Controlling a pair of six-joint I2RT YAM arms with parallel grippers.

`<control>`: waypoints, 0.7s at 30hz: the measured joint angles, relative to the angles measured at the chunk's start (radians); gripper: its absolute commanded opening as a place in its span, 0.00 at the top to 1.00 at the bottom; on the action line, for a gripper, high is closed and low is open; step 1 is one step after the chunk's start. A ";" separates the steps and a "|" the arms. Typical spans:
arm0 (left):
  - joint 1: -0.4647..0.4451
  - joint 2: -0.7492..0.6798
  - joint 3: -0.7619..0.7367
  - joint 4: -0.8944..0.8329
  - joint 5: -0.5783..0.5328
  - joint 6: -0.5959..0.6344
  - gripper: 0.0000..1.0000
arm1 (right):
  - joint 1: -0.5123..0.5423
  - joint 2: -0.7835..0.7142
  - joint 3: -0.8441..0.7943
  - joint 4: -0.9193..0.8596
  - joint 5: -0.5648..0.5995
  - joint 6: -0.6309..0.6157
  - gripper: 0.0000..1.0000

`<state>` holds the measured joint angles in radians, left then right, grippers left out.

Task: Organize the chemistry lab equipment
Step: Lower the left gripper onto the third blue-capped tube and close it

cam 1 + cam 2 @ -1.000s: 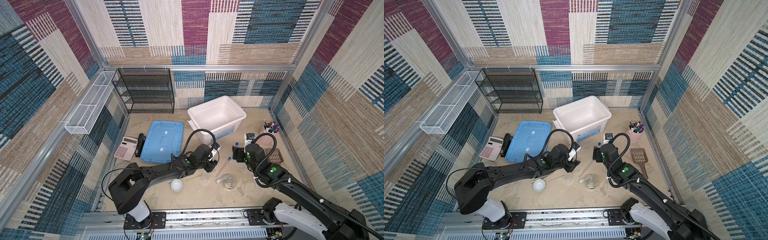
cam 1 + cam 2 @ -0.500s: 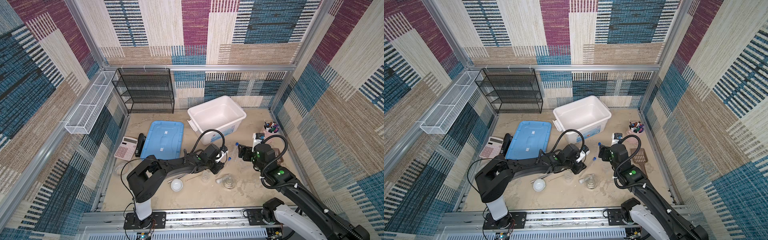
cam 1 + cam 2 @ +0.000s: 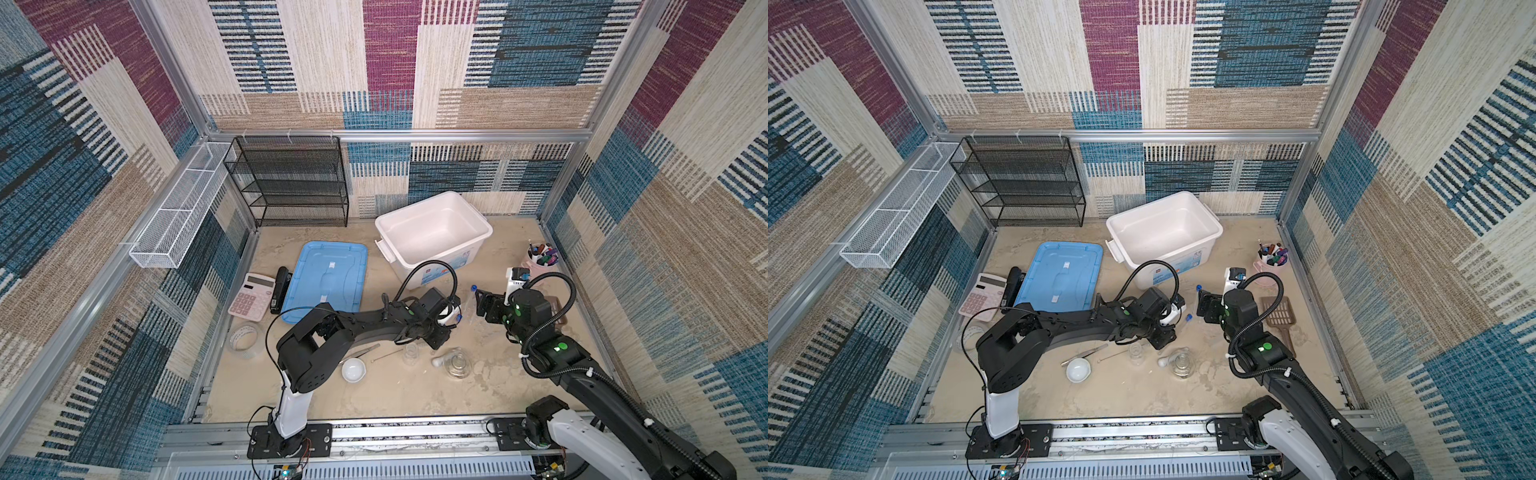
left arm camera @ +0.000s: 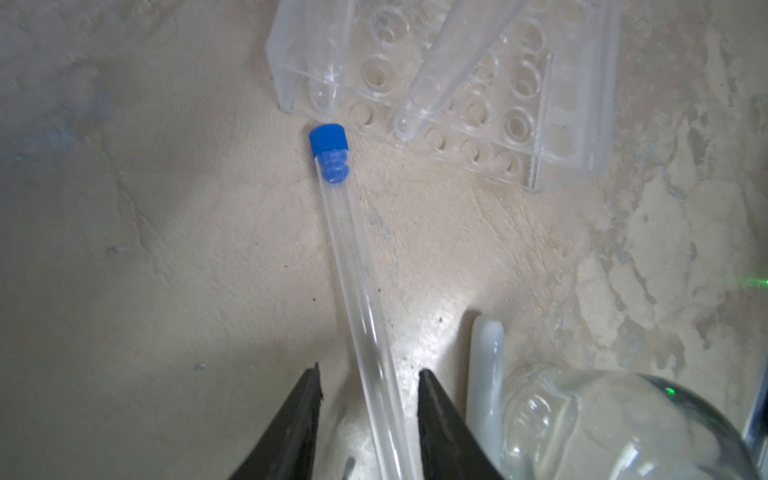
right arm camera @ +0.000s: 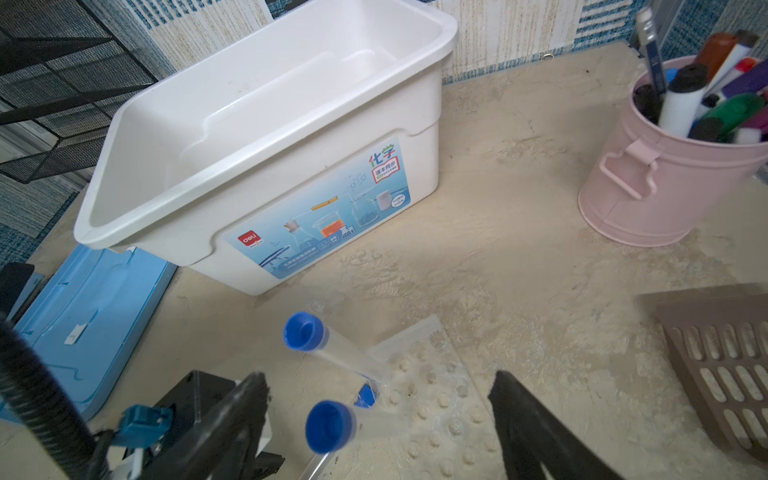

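Observation:
A clear test tube (image 4: 357, 291) with a blue cap (image 4: 328, 139) lies flat on the table. My left gripper (image 4: 369, 370) is open and straddles its lower end, with a gap showing on each side; in a top view it sits at the tube (image 3: 442, 338). Two more blue-capped tubes (image 5: 303, 331) lean in a clear rack (image 5: 432, 374). My right gripper (image 5: 380, 378) hangs wide open above that rack, holding nothing. The flask (image 3: 457, 363), beaker (image 3: 410, 354), white dish (image 3: 353, 369), tweezers (image 3: 365, 351) and wire brush (image 3: 388, 355) lie near the front.
A white bin (image 5: 291, 183) stands open at the back, its blue lid (image 3: 328, 278) flat to the left. Pink calculator (image 3: 251, 295) and black stapler (image 3: 281, 286) lie beyond. Pink marker cup (image 3: 540, 259) and brown scoop (image 3: 1279, 316) are at the right.
My left arm has stretched rightward to the lying tube and its jaws have narrowed around it. The right gripper has drifted slightly right, staying open.

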<state>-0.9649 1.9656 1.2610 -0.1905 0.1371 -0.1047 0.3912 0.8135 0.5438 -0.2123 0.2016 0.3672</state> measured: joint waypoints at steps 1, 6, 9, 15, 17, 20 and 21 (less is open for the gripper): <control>0.000 0.004 0.003 -0.003 0.000 0.000 0.59 | 0.000 0.000 -0.001 0.003 0.000 0.002 0.14; -0.004 0.030 0.019 -0.010 -0.001 -0.002 0.61 | 0.000 0.001 -0.001 0.009 -0.001 0.004 0.14; -0.004 0.037 0.026 -0.016 -0.005 -0.004 0.63 | 0.000 0.002 -0.001 0.013 -0.005 0.007 0.14; -0.004 0.038 0.027 -0.039 -0.039 -0.011 0.68 | 0.000 0.011 -0.001 0.013 -0.012 0.014 0.14; -0.004 0.038 0.027 -0.042 -0.055 -0.012 0.69 | 0.000 0.013 -0.001 0.013 -0.012 0.014 0.14; -0.004 0.039 0.027 -0.043 -0.066 -0.012 0.72 | 0.000 0.013 -0.001 0.013 -0.018 0.016 0.14; -0.004 0.039 0.027 -0.044 -0.076 -0.014 0.73 | 0.000 0.013 -0.001 0.013 -0.018 0.018 0.14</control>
<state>-0.9688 2.0041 1.2877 -0.2348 0.0612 -0.1184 0.3908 0.8265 0.5426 -0.1989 0.1837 0.3855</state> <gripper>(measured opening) 0.285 0.863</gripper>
